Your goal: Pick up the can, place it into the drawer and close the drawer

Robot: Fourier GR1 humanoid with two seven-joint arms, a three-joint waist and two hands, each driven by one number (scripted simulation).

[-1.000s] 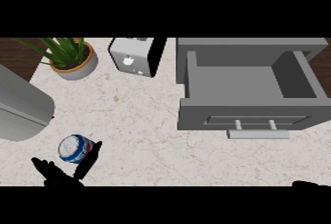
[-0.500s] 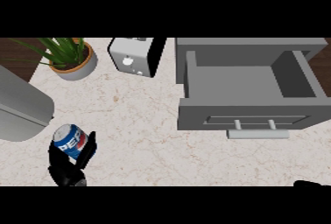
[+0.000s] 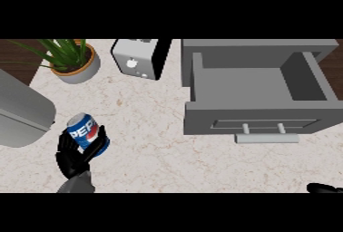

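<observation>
One black left robot hand [image 3: 75, 156] curls round a glossy cylindrical can [image 3: 86, 135] — apparently lifted.

Kitchen: marbled counter [image 3: 167, 163], toaster [image 3: 140, 59], potted plant [image 3: 70, 61], open drawer [image 3: 258, 97].

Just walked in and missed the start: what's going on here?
The left robot hand has its fingers curled round a blue can, holding it tilted at the left of the counter. The grey drawer at the right stands open, with nothing showing inside it, so the can is not yet in it. Only the tip of the right robot hand shows, at the lower right edge. A potted plant and a toaster stand at the back.
</observation>
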